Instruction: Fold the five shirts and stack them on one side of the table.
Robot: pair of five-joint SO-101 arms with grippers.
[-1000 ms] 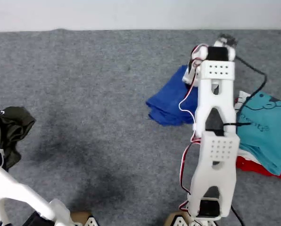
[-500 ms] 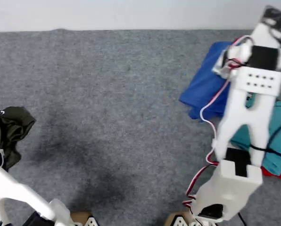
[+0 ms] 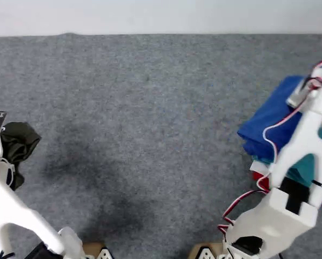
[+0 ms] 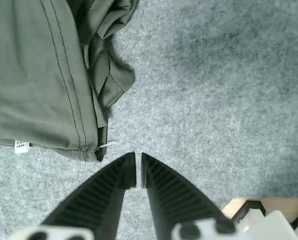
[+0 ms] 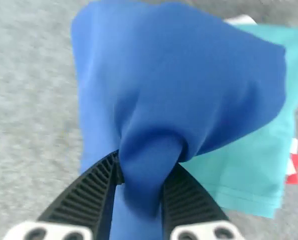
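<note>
The right gripper [image 5: 141,167] is clamped tight on a bunched fold of the blue shirt [image 5: 179,85]. The cloth is pinched between both ribbed fingers and billows out beyond them. From the wrist camera that blue cloth hangs over the teal shirt [image 5: 254,165], with a sliver of the red shirt [image 5: 292,172] showing past the teal hem.

From above, the right arm [image 3: 296,183] leans out from its base toward the table's right edge, its upper link crossing the pile. There the blue shirt [image 3: 269,121] lies draped on top of the teal shirt [image 3: 307,164], and the red shirt [image 3: 258,177] peeks out beneath. How the cloth is gripped can be seen from the wrist camera but not from above.

The left gripper [image 4: 138,167] grasps nothing, its two black fingertips drawn together with a hairline gap between them. It points down at the grey felt just beside the hem of the crumpled olive shirt [image 4: 39,75], apart from it. A corner of wooden base [image 4: 239,207] shows near the fingers.

From above, the left arm [image 3: 9,210] rises along the left edge, and the olive shirt [image 3: 18,143] lies bunched right at that edge.

Between the two arms a broad stretch of the table [image 3: 150,108] runs back to the white wall [image 3: 150,16].
</note>
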